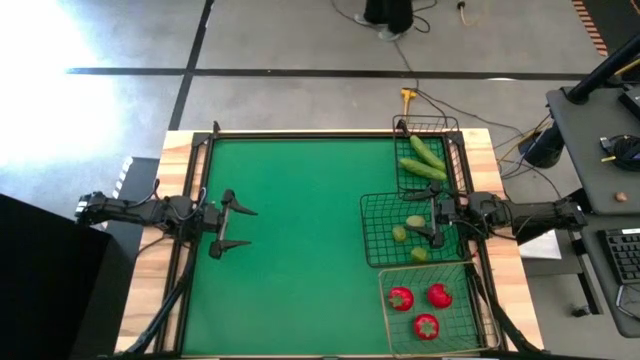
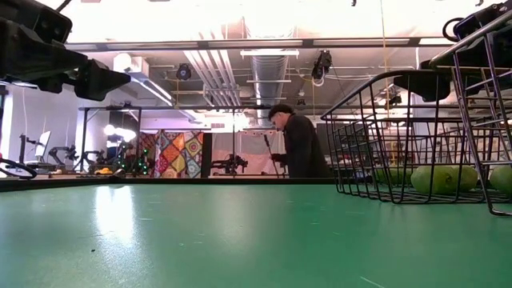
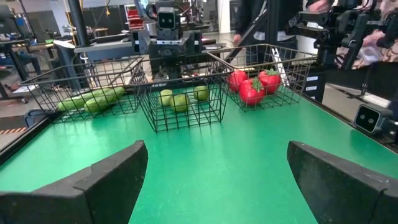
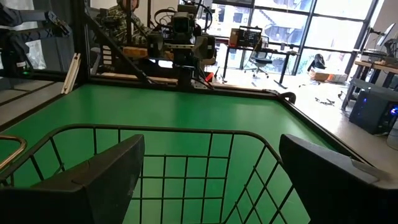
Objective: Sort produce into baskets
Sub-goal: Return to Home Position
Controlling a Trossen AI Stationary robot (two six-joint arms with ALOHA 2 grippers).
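Observation:
Two green cucumbers (image 1: 424, 160) lie in the narrow dark basket (image 1: 450, 130) at the far right. Three yellow-green fruits (image 1: 410, 236) rest on the floor of the square dark basket (image 1: 372, 230). Three red fruits (image 1: 420, 305) with green tops sit in the paler wire basket (image 1: 385, 320) at the near right. My right gripper (image 1: 418, 218) hangs open and level above the square basket, over its rim (image 4: 161, 130). My left gripper (image 1: 245, 227) stands open and level at the table's left, with nothing between its fingers (image 3: 99, 180).
The green mat (image 1: 300, 240) lies bare between my left gripper and the baskets. A dark rail (image 1: 300, 134) runs along the far edge. A person (image 2: 298, 144) stands in the room beyond the table. A desk with a keyboard (image 1: 625, 255) is at the right.

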